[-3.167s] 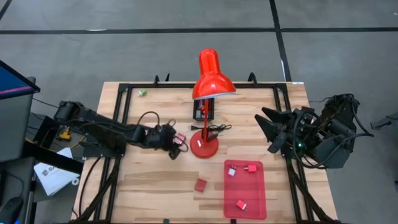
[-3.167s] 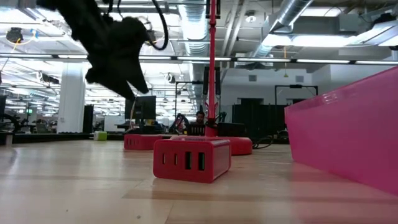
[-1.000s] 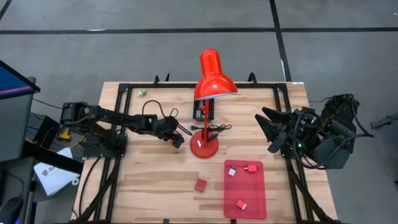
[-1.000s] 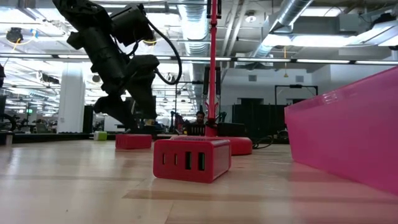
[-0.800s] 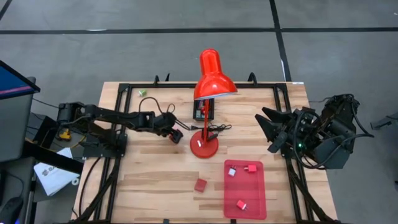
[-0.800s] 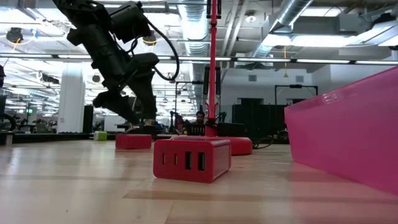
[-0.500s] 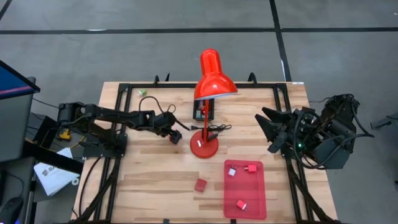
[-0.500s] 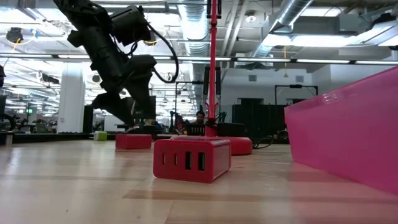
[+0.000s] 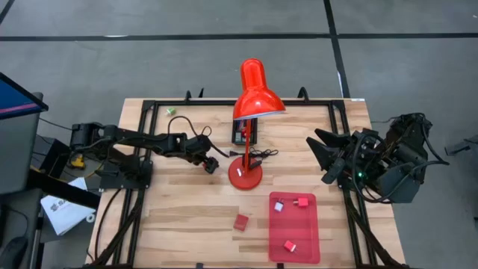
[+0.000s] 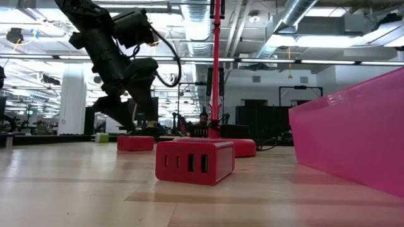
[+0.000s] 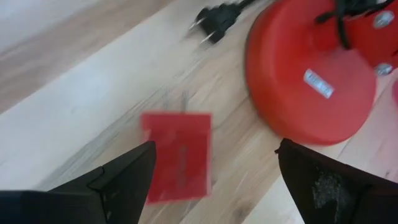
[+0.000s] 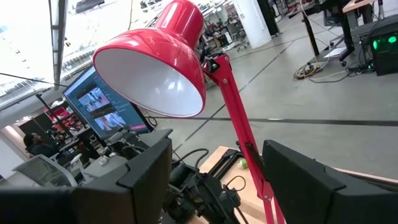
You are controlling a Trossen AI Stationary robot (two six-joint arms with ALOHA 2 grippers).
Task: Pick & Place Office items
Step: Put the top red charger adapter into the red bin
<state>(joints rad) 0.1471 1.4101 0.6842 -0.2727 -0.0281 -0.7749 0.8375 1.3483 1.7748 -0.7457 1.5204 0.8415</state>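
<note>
My left gripper [image 9: 212, 164] is open and low over the table, left of the lamp's round base [image 9: 243, 176]. In the left wrist view, a flat red block [image 11: 177, 155] lies on the wood just inside one finger of the gripper [image 11: 216, 149]. The low view shows this block [image 10: 135, 143] on the table below the gripper [image 10: 137, 129]. Another red block with ports [image 10: 194, 162] lies near the front, also in the high view [image 9: 240, 222]. My right gripper [image 9: 320, 158] waits open at the table's right side.
The red tray [image 9: 294, 254] at the front right holds a white-silver piece [image 9: 278, 206] and two red ones [image 9: 302, 202]. The tall red lamp [image 9: 254, 93] stands mid-table with its cord and plug [image 11: 214, 25]. A green piece [image 9: 170, 111] lies at the far left.
My left gripper has stayed open low over the red block beside the lamp base. It came down and turned a little. The block has shifted a little to the left.
</note>
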